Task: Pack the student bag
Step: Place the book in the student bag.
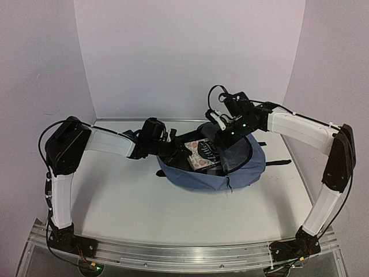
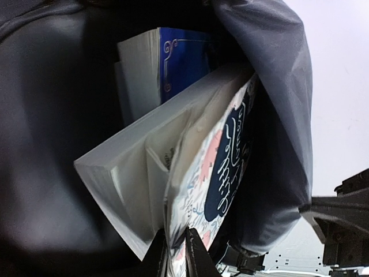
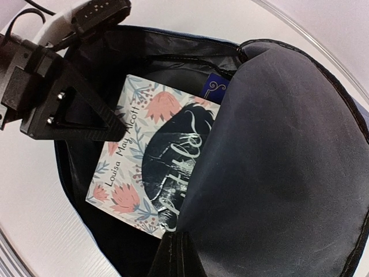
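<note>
- The left gripper (image 2: 176,258) is clenched on the near edge of the floral paperback (image 3: 144,153). In the left wrist view its two fingertips pinch the cover and outermost pages between them.
- The right gripper (image 3: 176,254) is clenched on the student bag (image 1: 202,179). It pinches a fold of the flap (image 3: 277,161) and holds it lifted, so the mouth stands open.
- The student bag lies on the table (image 1: 127,202) toward the far edge, right of centre, with its mouth turned toward the left arm.
- Step in hand, as I judge it: seating the floral paperback in the main compartment. It sits tilted and partly inside, with a blue book (image 2: 181,57) deeper in behind it.
- Procedure: I push along the paperback's long axis, not across it, so that it slides flat against the blue book.
- I hold the flap high and taut throughout. A sagging flap would likely catch the paperback's leading corner.
- Caution: the page block fans open beside the grip. A pinch on the cover alone may crease it, so I advance slowly and release only once the paperback rests on the bag's floor.
- Materials: the bag shell is soft slate-blue fabric with a smooth, dark, slightly glossy lining that drapes in loose folds.
- The paperback is a thick rectangular block with a glossy card cover, printed with pink flowers and a dark oval.
- The blue book shows a stiff, glossy blue cover with pale line ornament.
</note>
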`<action>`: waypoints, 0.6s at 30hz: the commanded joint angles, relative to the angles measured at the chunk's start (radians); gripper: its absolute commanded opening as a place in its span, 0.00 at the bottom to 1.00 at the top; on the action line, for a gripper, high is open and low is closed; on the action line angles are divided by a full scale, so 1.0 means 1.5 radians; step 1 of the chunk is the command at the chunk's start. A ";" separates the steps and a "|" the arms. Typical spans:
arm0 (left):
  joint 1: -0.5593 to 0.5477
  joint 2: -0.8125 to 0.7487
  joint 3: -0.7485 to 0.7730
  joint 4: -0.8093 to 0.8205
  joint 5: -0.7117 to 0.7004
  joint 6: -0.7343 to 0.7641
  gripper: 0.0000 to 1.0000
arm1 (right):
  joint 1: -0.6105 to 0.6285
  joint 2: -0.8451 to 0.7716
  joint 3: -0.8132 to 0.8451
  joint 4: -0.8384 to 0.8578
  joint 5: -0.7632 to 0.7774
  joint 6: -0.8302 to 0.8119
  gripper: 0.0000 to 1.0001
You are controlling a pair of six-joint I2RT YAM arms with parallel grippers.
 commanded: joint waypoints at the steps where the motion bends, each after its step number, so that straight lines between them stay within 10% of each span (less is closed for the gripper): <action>1: -0.010 0.045 0.073 0.053 0.030 -0.008 0.09 | 0.007 -0.045 -0.004 0.023 -0.043 0.005 0.00; 18: -0.025 0.136 0.207 0.074 0.093 -0.003 0.21 | 0.005 -0.038 -0.013 0.022 -0.049 0.013 0.00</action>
